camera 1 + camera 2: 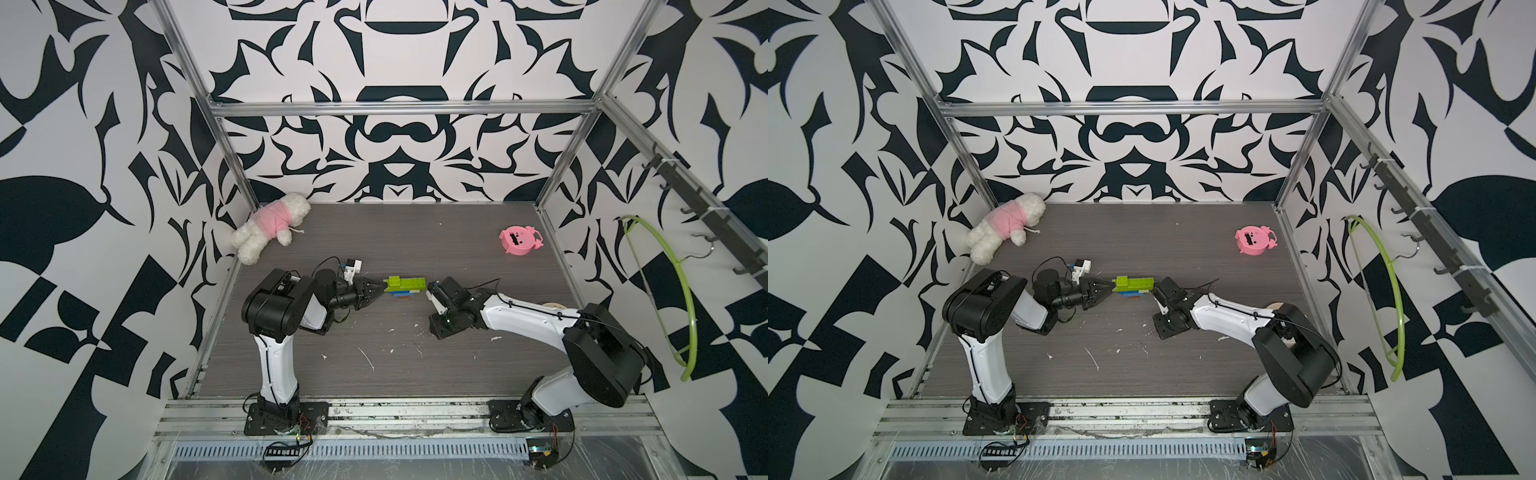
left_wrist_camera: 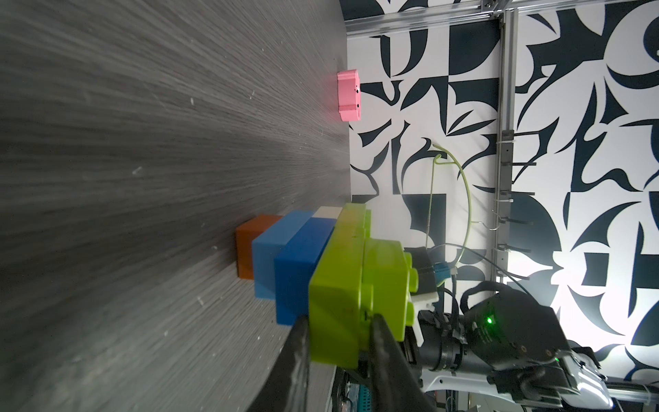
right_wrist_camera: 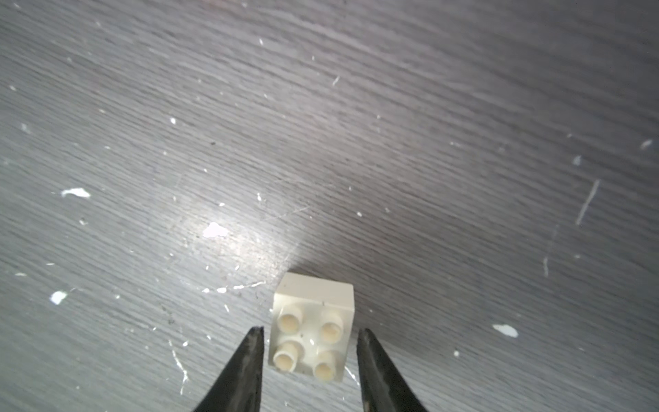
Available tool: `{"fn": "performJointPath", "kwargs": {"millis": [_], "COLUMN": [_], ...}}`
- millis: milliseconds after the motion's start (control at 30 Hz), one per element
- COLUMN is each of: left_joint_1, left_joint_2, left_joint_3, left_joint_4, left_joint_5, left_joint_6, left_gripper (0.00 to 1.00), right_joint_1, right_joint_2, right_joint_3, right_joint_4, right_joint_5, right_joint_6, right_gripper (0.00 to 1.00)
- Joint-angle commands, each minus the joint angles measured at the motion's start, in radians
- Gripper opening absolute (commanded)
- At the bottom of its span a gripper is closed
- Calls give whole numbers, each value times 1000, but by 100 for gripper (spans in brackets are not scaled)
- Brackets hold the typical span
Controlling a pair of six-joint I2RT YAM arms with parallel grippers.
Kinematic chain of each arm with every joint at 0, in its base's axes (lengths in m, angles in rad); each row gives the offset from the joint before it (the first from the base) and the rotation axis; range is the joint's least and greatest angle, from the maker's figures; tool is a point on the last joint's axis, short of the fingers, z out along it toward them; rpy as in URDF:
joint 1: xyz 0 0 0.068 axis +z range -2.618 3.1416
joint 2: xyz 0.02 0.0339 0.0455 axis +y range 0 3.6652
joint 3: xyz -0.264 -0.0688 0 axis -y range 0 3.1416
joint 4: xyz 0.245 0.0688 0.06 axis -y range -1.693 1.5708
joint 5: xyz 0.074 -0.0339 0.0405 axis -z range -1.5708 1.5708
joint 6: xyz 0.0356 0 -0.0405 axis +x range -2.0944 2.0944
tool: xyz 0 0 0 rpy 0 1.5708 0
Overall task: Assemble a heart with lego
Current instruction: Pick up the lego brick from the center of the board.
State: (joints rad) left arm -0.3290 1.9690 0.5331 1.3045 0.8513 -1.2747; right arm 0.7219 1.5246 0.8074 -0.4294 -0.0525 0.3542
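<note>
The heart (image 1: pixel 405 286) (image 1: pixel 1133 286) is a stepped cluster of lego standing mid-table: lime-green on top, blue layers, orange-brown at the bottom, a white one at the far end. My left gripper (image 2: pixel 338 321) (image 1: pixel 384 286) is shut on the near end of its lime-green brick (image 2: pixel 331 296). A loose white square brick (image 3: pixel 313 296) lies studs-up on the table. My right gripper (image 3: pixel 309 331) points down over it, open, one finger on each side with a thin gap on both. In both top views the right wrist (image 1: pixel 442 297) hides that brick, just right of the heart.
A pink-and-white plush toy (image 1: pixel 270 226) lies at the back left corner. A pink pig-faced toy (image 1: pixel 519 240) (image 2: pixel 348 95) sits at the back right. A green hanger (image 1: pixel 673 291) hangs on the right wall. White specks dot the grey table (image 1: pixel 374 374).
</note>
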Motion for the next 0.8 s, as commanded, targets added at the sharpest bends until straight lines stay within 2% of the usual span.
{"fn": "performJointPath", "kwargs": {"millis": [0, 100, 267, 367, 600, 767], "left_joint_1": [4, 4, 4, 4, 14, 32], "left_joint_2": [-6, -6, -6, -4, 7, 5], "left_joint_3": [10, 8, 8, 8, 10, 19], "left_joint_4": [-40, -40, -39, -46, -44, -84], "left_joint_5": [1, 0, -1, 3, 14, 29], "left_joint_6": [26, 26, 28, 32, 37, 63], "left_gripper": [25, 25, 25, 25, 25, 25], "right_joint_1": [-1, 0, 0, -6, -53, -97], "right_joint_2": [-7, -23, -22, -26, -45, -11], "right_joint_3": [41, 40, 52, 75, 278, 466], "right_joint_4": [-14, -21, -23, -36, -206, -274], "right_joint_5": [-1, 44, 14, -26, -194, -230], "right_joint_6": [-15, -16, -36, -80, -346, -495], "right_gripper": [41, 38, 29, 28, 27, 25]}}
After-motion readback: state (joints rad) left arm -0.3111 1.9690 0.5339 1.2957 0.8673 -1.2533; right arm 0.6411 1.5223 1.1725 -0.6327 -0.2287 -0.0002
